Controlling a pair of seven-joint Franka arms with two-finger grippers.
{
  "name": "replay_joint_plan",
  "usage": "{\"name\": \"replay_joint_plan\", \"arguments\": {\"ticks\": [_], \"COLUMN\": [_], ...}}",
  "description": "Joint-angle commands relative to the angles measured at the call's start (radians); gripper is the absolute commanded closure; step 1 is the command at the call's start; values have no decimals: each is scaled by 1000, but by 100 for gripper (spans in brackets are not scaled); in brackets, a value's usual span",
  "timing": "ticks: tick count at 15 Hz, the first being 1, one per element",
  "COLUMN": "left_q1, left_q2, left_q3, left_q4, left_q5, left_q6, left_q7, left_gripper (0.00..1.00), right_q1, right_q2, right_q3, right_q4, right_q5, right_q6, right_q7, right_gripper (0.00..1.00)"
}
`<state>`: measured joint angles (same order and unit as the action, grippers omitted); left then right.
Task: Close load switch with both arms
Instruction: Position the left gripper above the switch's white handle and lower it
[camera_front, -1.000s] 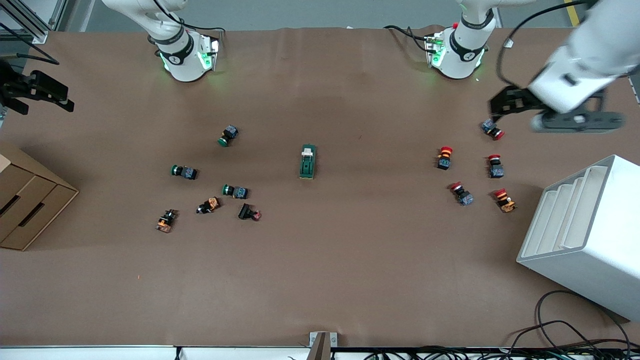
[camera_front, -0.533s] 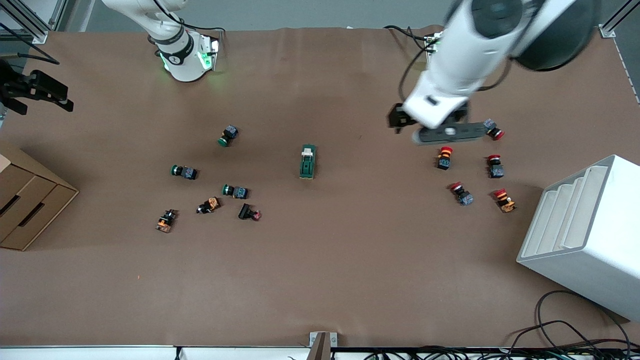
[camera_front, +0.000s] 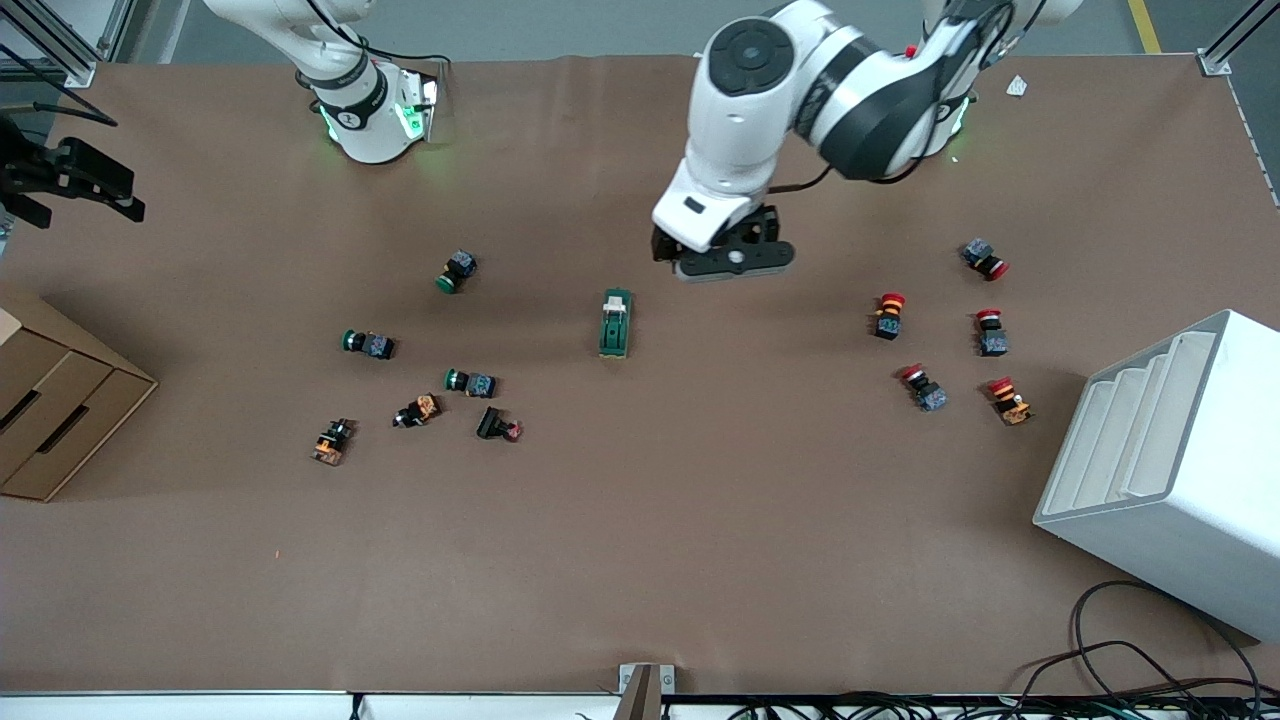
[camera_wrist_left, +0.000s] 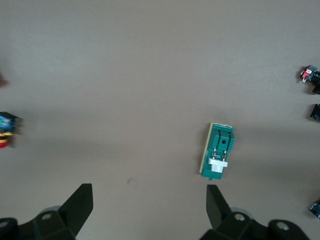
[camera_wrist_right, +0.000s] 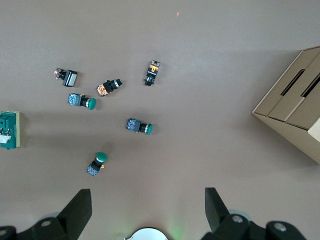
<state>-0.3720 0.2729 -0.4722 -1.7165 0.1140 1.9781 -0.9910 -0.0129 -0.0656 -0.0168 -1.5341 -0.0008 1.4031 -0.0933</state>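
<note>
Load switch (camera_front: 616, 323) flat mid-table, untouched; left gripper (camera_wrist_left: 150, 207) and right gripper (camera_wrist_right: 148, 209) fingers wide.

Bench (camera_front: 640, 560) under matt brown paper-like cover with faint creases, load switch (camera_front: 615, 323) of dull green plastic with cream lever, left arm (camera_front: 760, 90) glossy white shell with black bands, cardboard drawer box (camera_front: 55, 400) matt, white rack (camera_front: 1170, 470) smooth, satin
</note>
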Motion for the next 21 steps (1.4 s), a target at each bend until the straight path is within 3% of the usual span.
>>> {"name": "replay_joint_plan", "arguments": {"ticks": [1,10,15,18,21], "left_q1": [-65,-251,-324,-367,-390], "left_q2": [84,287,362,403,413], "left_q3": [0,0,0,0,0], "left_q4": [-2,5,1,-8,-54], "left_q5": [45,327,550,699,821], "left_q6": [80,199,254,255,257], "left_q7": [-92,-452,-635,-767,-842], "left_gripper": [0,1,1,1,2], "right_q1": [-13,-2,36,57,125], "right_q2": [29,144,144,156,193], "right_q3": [0,5,17,89,118], "right_q4": [0,-4,-17,-32,-55], "right_q5": [-4,-7,70,85,106], "right_q6": [8,54,59,94,175], "right_q7": [-14,3,245,400,585], "right_gripper": [0,0,0,0,0]}}
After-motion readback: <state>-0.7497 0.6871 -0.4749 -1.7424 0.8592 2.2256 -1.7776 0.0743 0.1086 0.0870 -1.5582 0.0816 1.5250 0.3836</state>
